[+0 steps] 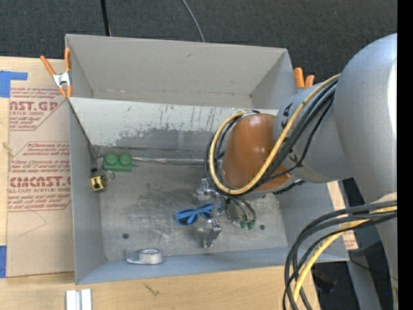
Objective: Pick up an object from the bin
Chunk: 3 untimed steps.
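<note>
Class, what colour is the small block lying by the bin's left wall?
The block is green; the camera view shows it best.

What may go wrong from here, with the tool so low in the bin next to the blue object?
1. The tool sits low in the grey metal bin, right at the thin blue plastic piece. A piece this flat may slide away or be pushed along the floor instead of being lifted.
2. A small dark and green thing lies close on the tool's other side. It might be knocked or dragged along.
</note>
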Motion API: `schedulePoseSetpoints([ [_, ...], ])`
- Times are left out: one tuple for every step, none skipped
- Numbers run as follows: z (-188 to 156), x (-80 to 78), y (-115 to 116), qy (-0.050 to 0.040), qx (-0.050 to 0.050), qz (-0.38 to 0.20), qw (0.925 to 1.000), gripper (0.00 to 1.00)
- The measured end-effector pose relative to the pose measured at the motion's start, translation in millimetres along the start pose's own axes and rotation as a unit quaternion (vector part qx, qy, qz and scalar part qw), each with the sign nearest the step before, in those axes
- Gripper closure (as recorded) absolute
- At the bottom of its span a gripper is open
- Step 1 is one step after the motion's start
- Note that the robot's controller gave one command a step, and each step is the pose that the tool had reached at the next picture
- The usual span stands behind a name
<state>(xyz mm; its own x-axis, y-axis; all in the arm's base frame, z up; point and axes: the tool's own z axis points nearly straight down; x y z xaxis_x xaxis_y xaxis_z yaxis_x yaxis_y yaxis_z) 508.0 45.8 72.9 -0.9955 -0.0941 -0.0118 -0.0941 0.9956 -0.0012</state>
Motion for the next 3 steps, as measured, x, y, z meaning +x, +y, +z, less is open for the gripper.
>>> schedulePoseSetpoints([
  [-1,-1.6,0,0.0031,0.0,0.0,1.0,0.0],
  [-3,-1.5,1,0.005,-0.001,0.0,1.0,1.0],
  [-74,-4.1,1,0.0022,-0.001,-0.001,1.0,1.0],
])
